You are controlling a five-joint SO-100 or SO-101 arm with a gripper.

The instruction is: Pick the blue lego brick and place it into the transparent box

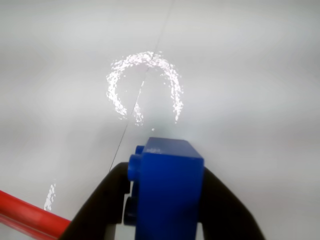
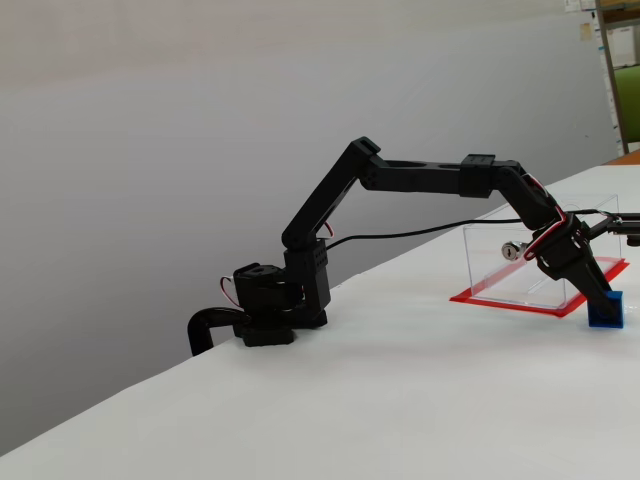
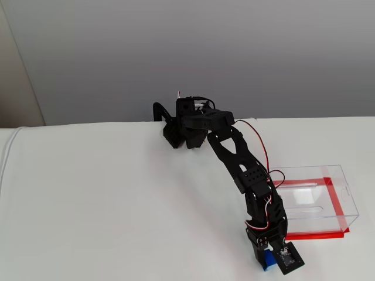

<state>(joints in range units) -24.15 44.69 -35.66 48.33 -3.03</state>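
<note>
I see a bright blue lego brick between my gripper's black fingers. The transparent box sits on a red base, and the table is plain white.

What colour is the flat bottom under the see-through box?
Red. The base sheet under the transparent box shows best in a fixed view.

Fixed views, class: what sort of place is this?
Probably a lab or office test bench: a bare white table against a plain grey wall, holding only the arm, a clear box and a blue brick.
</note>
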